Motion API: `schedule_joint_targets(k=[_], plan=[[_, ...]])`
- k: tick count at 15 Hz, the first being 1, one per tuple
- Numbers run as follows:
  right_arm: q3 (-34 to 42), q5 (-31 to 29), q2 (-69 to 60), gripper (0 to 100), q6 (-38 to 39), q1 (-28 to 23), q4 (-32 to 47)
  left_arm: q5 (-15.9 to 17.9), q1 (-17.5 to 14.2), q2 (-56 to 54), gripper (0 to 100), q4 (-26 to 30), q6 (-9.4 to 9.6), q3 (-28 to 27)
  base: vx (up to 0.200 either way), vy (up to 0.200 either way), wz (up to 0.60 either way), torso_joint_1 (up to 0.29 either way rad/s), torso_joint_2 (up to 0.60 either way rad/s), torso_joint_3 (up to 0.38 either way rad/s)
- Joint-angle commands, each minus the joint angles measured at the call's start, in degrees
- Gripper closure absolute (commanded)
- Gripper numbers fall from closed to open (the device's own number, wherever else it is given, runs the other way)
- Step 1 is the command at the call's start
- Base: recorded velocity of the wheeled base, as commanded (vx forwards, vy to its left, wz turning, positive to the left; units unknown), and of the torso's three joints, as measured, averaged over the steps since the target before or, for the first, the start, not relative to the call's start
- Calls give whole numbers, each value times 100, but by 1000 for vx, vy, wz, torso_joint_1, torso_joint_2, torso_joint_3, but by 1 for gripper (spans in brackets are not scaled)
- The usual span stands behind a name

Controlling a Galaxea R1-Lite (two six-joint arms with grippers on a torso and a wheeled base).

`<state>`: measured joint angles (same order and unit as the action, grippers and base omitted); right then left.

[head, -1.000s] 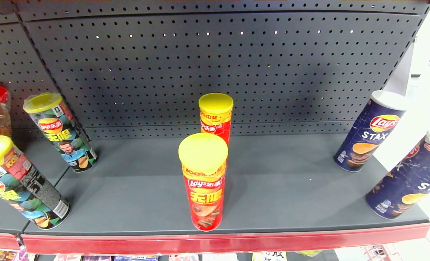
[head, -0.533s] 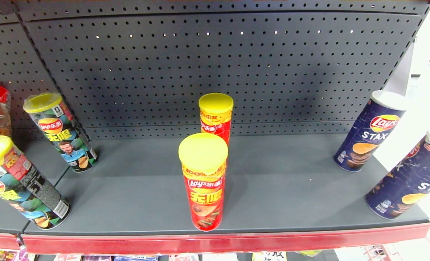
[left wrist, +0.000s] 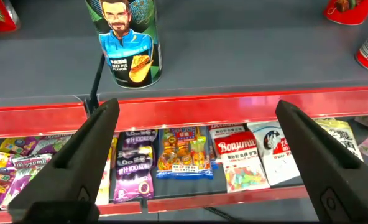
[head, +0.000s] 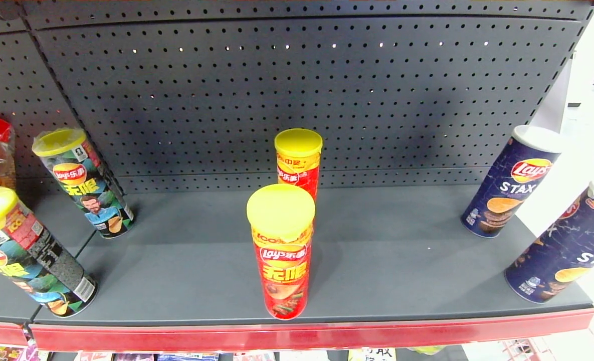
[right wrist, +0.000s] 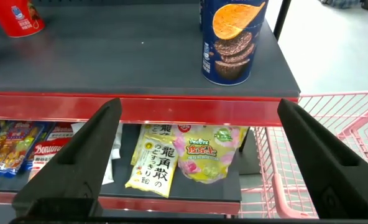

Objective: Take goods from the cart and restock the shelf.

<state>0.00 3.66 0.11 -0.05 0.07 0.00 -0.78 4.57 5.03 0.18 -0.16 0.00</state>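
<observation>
Nothing is shifting on the shelf (head: pixel 377 260); left gripper (left wrist: pixel 196 106) and right gripper (right wrist: pixel 199 104) are hanging wide open, empty, so restocking seems to be idling.

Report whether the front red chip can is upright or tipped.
Upright: the front red cylindrical chip can stands on its base on the grey metal shelf, its yellow plastic lid on top.

The left pincer (left wrist: pixel 196 118) is spread wide, its two dark fingers (left wrist: pixel 78 168) set far apart with nothing gripped between them. The right pincer (right wrist: pixel 199 109) is spread just as wide, its dark fingers (right wrist: pixel 324 165) well apart and likewise holding nothing.
</observation>
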Motion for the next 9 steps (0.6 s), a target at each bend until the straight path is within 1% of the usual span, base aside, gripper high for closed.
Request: schedule_joint_targets(k=[1,6,9], plan=[[0,-5,-2,0,5,1,0,-1,0,24,0,-1,-2,0,0,0,0,0,0,0],[0,-5,-2,0,-21,1,0,8,0,24,0,-1,-2,0,0,0,0,0,0,0],[0,-5,-2,0,-4,1,0,8,0,24,0,8,-2,0,-200,0,0,9,4,1]])
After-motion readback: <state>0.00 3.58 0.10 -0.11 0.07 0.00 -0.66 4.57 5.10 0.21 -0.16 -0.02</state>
